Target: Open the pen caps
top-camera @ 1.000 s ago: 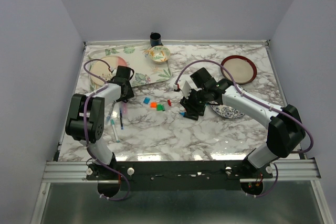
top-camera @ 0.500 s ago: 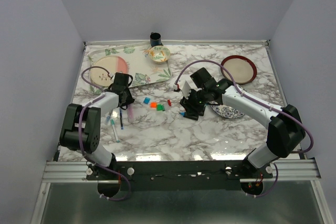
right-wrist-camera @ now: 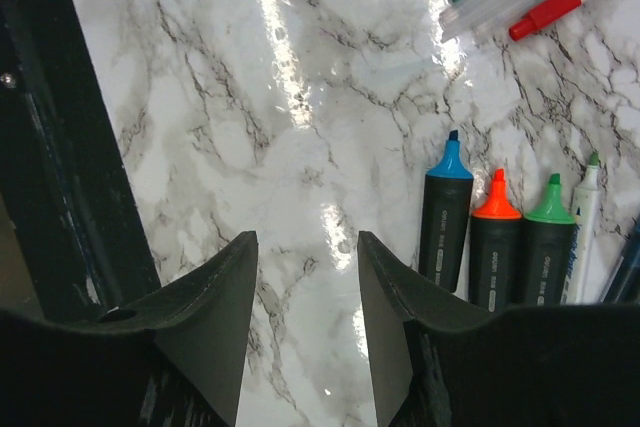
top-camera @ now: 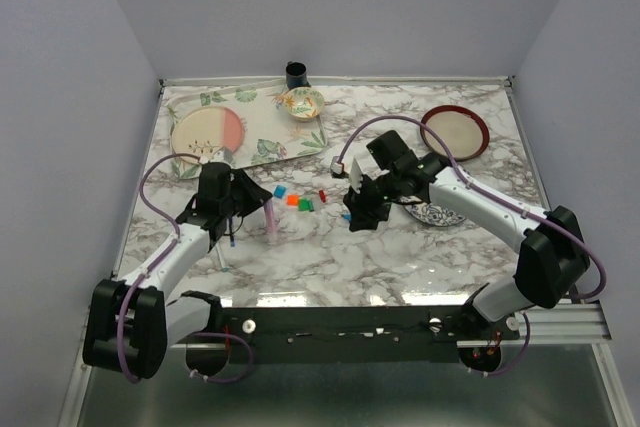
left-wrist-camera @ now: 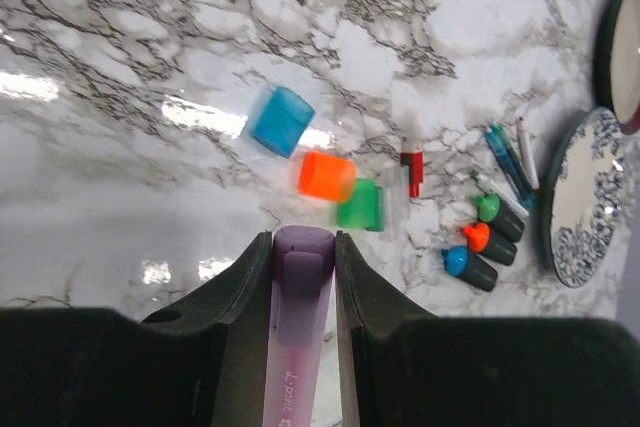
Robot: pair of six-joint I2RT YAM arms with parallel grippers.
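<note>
My left gripper (left-wrist-camera: 303,239) is shut on a pale pink pen with a purple cap (left-wrist-camera: 302,257). In the top view it (top-camera: 262,209) holds the pen (top-camera: 270,221) above the table, left of the loose caps. Loose blue (left-wrist-camera: 282,121), orange (left-wrist-camera: 326,176), green (left-wrist-camera: 359,205) and small red (left-wrist-camera: 411,169) caps lie on the marble. My right gripper (right-wrist-camera: 308,247) is open and empty, hovering over the near side of three uncapped black highlighters with blue (right-wrist-camera: 445,217), orange (right-wrist-camera: 495,247) and green (right-wrist-camera: 545,247) tips. It also shows in the top view (top-camera: 358,215).
Thin pens (top-camera: 228,239) lie under the left arm. A floral tray (top-camera: 270,137) with a pink plate (top-camera: 207,133) sits back left, with a small bowl (top-camera: 303,102) and black cup (top-camera: 297,74) behind. A red plate (top-camera: 455,130) and blue patterned plate (top-camera: 435,213) are on the right.
</note>
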